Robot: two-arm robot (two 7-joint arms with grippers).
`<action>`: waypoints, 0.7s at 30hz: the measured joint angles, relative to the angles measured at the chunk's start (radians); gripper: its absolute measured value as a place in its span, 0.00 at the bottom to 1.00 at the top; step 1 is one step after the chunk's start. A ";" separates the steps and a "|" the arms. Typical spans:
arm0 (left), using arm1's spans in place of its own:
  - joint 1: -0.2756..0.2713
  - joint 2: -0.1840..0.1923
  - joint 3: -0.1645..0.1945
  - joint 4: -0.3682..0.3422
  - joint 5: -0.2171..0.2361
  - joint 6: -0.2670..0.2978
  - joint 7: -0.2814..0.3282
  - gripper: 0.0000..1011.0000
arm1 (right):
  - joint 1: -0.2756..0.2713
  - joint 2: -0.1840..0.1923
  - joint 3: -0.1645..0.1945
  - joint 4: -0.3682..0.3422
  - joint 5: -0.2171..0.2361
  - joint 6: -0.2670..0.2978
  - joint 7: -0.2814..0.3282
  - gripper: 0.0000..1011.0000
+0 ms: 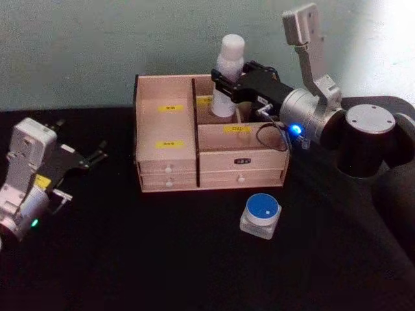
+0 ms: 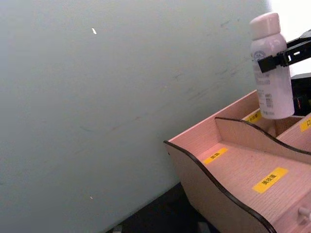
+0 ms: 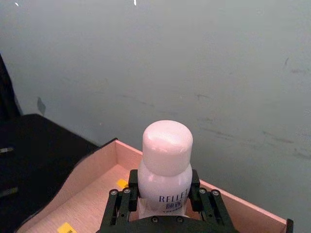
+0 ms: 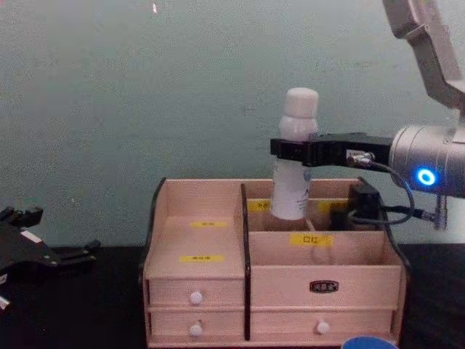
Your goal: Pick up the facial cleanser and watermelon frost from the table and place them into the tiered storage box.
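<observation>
The facial cleanser [image 1: 230, 58], a white bottle with a rounded cap, is held upright with its lower end just above the back right compartment of the tiered storage box [image 1: 167, 162]. My right gripper [image 1: 224, 87] is shut on its middle; the same grip shows on the cleanser [image 3: 166, 145] and from the side [image 4: 298, 109]. Its base does not touch the compartment floor. The watermelon frost [image 1: 260, 214], a small clear jar with a blue lid, sits on the black table in front of the box's right half. My left gripper [image 1: 91, 155] rests open at the far left, away from both.
The box [image 4: 196, 240] stands close to a pale green wall, with white-knobbed drawers facing me and yellow labels on its steps. Its left compartments [image 2: 243, 170] hold nothing. Black table surface [image 1: 162, 259] spreads in front and to the left.
</observation>
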 joint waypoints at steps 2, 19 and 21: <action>0.000 0.000 0.000 0.000 0.000 0.000 0.000 0.99 | 0.004 -0.003 -0.001 0.010 -0.003 0.000 0.000 0.58; 0.000 0.000 0.000 0.000 0.000 0.000 0.000 0.99 | 0.027 -0.028 -0.002 0.082 -0.021 -0.005 0.000 0.58; 0.000 0.000 0.000 0.000 0.000 0.000 0.000 0.99 | 0.027 -0.031 -0.003 0.087 -0.025 -0.005 -0.001 0.58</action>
